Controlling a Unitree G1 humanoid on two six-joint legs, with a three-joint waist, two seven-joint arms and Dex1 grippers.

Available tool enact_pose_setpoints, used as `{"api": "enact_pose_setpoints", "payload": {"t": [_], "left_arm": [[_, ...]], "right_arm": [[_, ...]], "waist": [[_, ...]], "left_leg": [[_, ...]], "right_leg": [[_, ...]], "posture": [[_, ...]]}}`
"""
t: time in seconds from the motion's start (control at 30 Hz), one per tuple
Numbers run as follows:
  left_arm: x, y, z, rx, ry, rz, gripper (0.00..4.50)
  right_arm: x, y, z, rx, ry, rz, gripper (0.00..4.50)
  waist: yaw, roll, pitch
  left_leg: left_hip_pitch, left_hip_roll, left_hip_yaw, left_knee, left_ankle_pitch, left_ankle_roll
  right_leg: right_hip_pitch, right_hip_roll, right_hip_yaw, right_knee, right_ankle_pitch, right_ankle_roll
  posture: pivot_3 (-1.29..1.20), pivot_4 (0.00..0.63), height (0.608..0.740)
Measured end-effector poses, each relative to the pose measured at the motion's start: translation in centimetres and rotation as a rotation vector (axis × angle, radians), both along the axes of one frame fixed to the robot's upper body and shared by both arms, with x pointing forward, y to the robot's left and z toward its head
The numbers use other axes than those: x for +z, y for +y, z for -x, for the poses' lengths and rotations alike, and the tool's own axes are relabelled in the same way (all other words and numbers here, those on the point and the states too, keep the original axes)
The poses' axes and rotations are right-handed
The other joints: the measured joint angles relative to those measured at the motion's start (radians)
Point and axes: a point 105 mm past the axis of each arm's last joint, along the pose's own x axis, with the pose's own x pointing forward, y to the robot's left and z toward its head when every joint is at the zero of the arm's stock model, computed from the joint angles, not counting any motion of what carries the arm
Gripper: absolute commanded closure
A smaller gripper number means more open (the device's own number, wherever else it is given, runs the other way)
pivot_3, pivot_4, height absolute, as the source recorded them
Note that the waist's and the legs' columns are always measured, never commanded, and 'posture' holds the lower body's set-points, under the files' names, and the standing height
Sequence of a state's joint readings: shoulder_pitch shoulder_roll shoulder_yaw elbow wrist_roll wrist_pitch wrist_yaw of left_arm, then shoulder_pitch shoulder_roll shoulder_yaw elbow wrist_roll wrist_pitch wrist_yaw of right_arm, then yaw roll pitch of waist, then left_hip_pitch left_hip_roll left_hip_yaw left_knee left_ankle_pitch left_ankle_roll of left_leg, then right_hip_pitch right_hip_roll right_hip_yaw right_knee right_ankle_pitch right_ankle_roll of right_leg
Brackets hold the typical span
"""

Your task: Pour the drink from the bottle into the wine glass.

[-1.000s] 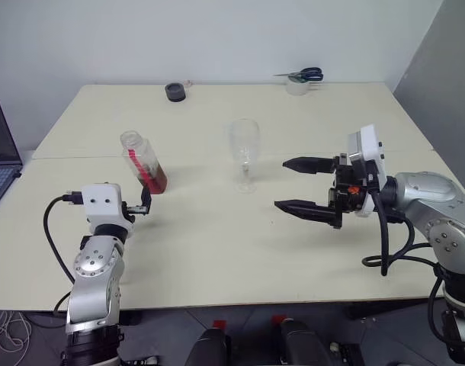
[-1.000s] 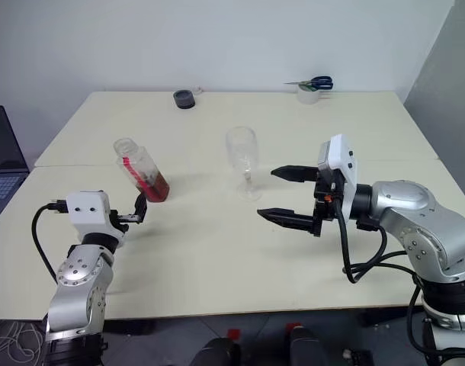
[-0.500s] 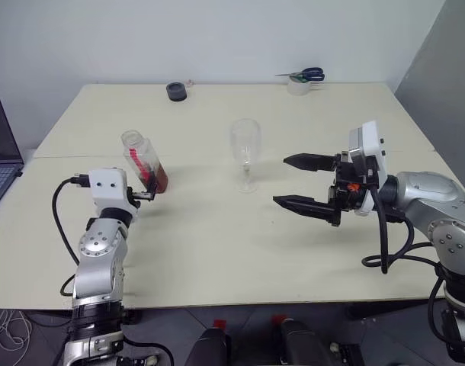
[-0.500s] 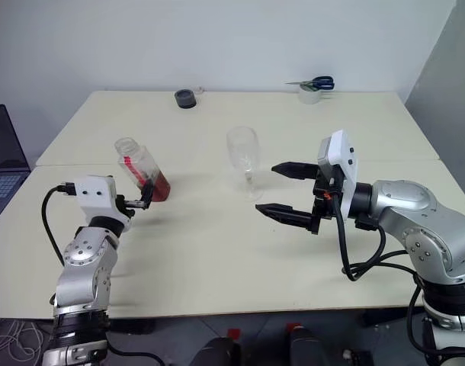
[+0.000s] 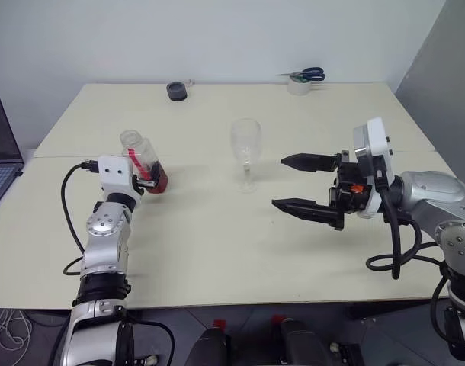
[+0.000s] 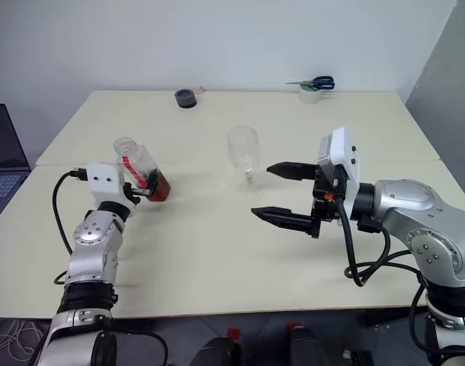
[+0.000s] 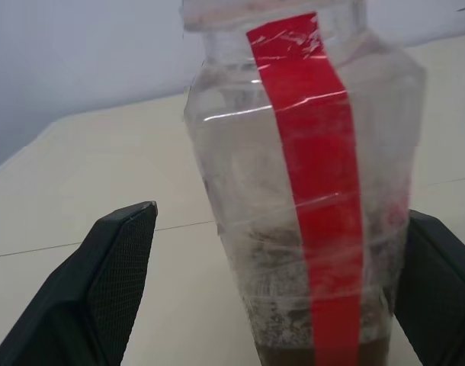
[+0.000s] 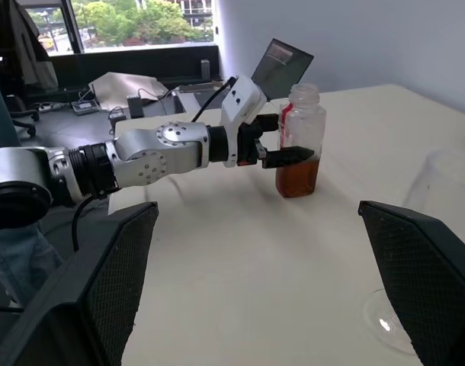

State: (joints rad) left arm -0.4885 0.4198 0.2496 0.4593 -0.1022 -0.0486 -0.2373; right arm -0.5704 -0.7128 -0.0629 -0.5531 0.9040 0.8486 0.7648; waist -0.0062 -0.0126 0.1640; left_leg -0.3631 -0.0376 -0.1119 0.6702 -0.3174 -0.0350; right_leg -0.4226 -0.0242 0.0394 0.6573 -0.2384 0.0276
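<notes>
Cream-coloured tabletop [image 5: 217, 252] meets a plain pale wall; a dark tape roll [image 5: 175, 91] and scissors [image 5: 305, 74] lie at its far edge. Compared with one second ago, the left gripper [image 6: 145, 185] has advanced, its spread fingers now flanking the small clear plastic bottle [image 5: 144, 162] of amber drink [image 5: 155, 183]. The right gripper [image 5: 301, 184] hovers spread just beside the clear stemmed wine glass [image 5: 246, 152].

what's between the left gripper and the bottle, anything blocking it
Nothing visible. The left gripper is open with its fingers either side of the bottle. Only bare table lies between the bottle and the wine glass.
</notes>
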Motion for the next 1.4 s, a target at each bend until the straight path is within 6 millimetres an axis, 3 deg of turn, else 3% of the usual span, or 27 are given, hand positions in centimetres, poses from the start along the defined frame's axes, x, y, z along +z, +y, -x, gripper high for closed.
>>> {"api": "enact_pose_setpoints", "payload": {"t": [0.1,0.13,0.43,0.77,0.87,1.0,1.1,1.27,1.4], "left_arm": [[-0.5,-0.2,-0.5,-0.019,0.009,0.001,0.0],[-0.6,-0.2,-0.6,-0.022,0.01,0.003,0.19],[-1.1,-0.3,-1.0,-0.059,0.007,0.004,2.68],[-0.8,-0.1,-1.3,-0.047,0.011,-0.013,2.75],[1.5,-1.2,-3.1,-0.065,0.01,-0.064,2.75],[7.5,-3.4,-4.9,-0.126,-0.093,-0.196,2.75],[10.6,-5.3,-5.4,-0.188,-0.145,-0.305,2.75],[12.1,-8.8,-5.8,-0.348,-0.151,-0.549,2.75],[13.6,-9.6,-5.9,-0.383,-0.18,-0.643,2.75]], "right_arm": [[0.2,0.2,0.1,0.0,0.003,-0.003,0.02],[0.2,0.2,0.1,-0.003,0.001,-0.003,0.0],[0.5,0.2,-0.2,-0.033,-0.006,0.0,0.0],[-0.1,-0.3,-0.3,-0.072,-0.026,0.011,0.0],[-0.2,-1.0,-1.1,-0.143,-0.082,0.002,0.0],[-0.4,-2.5,-3.0,-0.272,-0.18,-0.014,0.0],[-0.9,-3.1,-3.6,-0.318,-0.2,-0.027,0.0],[-1.3,-3.4,-3.8,-0.363,-0.223,-0.076,0.0],[-1.2,-3.1,-3.9,-0.376,-0.215,-0.125,0.0]], "waist": [[0.0,0.0,0.0],[0.0,0.0,0.0],[0.0,-0.001,0.0],[0.0,-0.002,0.0],[0.005,-0.006,0.001],[0.007,-0.008,0.001],[0.004,-0.008,0.001],[-0.001,-0.008,0.001],[-0.008,-0.008,0.001]], "left_leg": [[0.0,0.0,0.0,0.0,0.0,0.0],[0.0,0.0,0.0,0.0,0.0,0.0],[0.0,0.0,0.0,0.0,0.0,0.0],[-0.001,0.0,0.0,0.001,0.0,0.0],[-0.003,-0.001,-0.001,0.005,0.0,0.0],[-0.004,-0.003,0.0,0.006,0.0,0.0],[-0.004,-0.003,0.001,0.006,0.0,0.0],[-0.004,-0.002,0.002,0.006,0.0,0.0],[-0.004,-0.002,0.002,0.006,0.0,0.0]], "right_leg": [[0.0,0.0,0.0,0.0,0.0,0.0],[0.0,0.0,0.0,0.0,0.0,0.0],[-0.001,0.0,0.0,0.0,0.0,0.0],[-0.001,0.0,0.0,0.001,0.0,0.0],[-0.001,0.0,-0.003,0.002,0.0,0.0],[-0.001,0.0,-0.001,0.001,0.001,0.002],[-0.002,0.0,0.001,0.001,0.001,0.002],[-0.003,0.0,0.002,0.002,0.001,0.002],[-0.003,0.0,0.001,0.003,0.001,0.002]], "posture": [[0.0,0.15,0.74],[0.0,0.15,0.74],[0.0,0.15,0.74],[0.0,0.15,0.74],[0.0,0.15,0.74],[0.0,0.15,0.74],[0.0,0.15,0.74],[0.0,0.15,0.74],[0.0,0.15,0.74]]}}
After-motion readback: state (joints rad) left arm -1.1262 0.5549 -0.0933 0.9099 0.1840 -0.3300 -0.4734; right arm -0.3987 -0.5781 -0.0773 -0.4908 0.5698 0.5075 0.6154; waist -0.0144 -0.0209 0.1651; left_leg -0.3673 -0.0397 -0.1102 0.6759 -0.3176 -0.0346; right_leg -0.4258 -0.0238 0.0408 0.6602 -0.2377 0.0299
